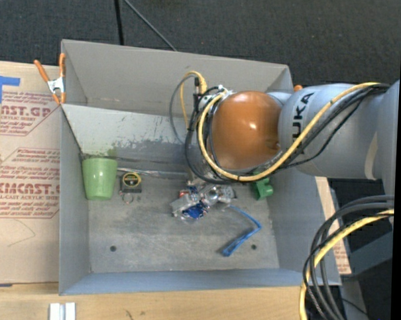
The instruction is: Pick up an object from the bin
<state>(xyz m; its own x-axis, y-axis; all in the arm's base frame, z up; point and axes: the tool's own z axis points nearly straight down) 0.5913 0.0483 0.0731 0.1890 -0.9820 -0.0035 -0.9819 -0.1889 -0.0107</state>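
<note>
Entry: single cam, looking down on bin.

KUKA arm (334, 132) is being extended into the grey bin (74, 250) from the right. Its wrist is being covered by the orange dome (245, 128), w/ yellow and black cables (200, 133) being looped round the dome's left side.

The gripper (211, 187) is being held below the dome, over approx. the middle of the bin floor, somewhat toward the back wall. Most of it is being hidden by the dome, so its state (released, clenched or grasping sth.) cannot be told.

Obj. nearest the gripper: a crumpled blue-and-silver item (195, 205), shiny, irregular in shape. It is being seen on the bin floor at about the centre, just past the dome's lower edge. Whether it is being touched by the gripper cannot be told; the contact area is being obscured.

Other contents being noted:
- green cup (99, 178): at the left wall, well apart from the gripper; upright or tilted cannot be told.
- small black-and-yellow tape measure (129, 181): just beside the cup, on its right, between the cup and the crumpled item.
- green block (261, 188): on the right side of the floor, being partly overlapped by the arm in this view.
- bent blue strip (242, 236): toward the front right, near the crumpled item but apart from it.

Bin floor around these objs. is being left bare grey metal, w/ scuff marks.
</note>
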